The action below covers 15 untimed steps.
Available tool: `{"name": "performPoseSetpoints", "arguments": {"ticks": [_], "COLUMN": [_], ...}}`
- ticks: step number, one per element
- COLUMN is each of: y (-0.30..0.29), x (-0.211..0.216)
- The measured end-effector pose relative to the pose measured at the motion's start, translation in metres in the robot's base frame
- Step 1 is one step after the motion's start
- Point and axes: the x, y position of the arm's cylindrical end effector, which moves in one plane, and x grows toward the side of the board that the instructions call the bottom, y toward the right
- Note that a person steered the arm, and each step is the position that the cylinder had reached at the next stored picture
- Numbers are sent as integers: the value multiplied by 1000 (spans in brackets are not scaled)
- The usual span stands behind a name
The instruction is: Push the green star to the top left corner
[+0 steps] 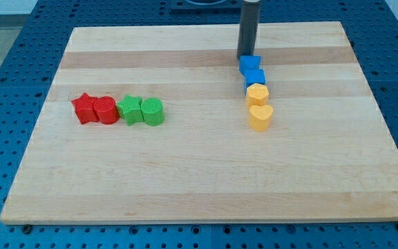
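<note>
The tip point(244, 57), a bare rod with no claw to open, stands far right of the green star point(130, 110), which lies nearer and left.

Bright even light, soft short shadows (no glare) — sharp focus throughout

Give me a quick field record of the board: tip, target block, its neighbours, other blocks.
tip: my tip at the view's top, touching the upper blue block
target: green star, left of centre
neighbours: green cylinder on its right, red cylinder and red star on its left
others: lower blue block, yellow block, yellow heart
</note>
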Motion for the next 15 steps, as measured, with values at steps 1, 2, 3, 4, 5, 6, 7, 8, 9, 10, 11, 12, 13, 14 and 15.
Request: {"name": "performPoseSetpoints", "arguments": {"ticks": [1, 2, 3, 4, 5, 6, 7, 8, 9, 10, 11, 12, 13, 14, 15], "y": [-33, -68, -82, -82, -82, -82, -82, -85, -111, -148, -173, -184, -184, -184, -185], "x": [0, 0, 6, 30, 57, 94, 130, 169, 202, 211, 211, 207, 197, 185, 172]}}
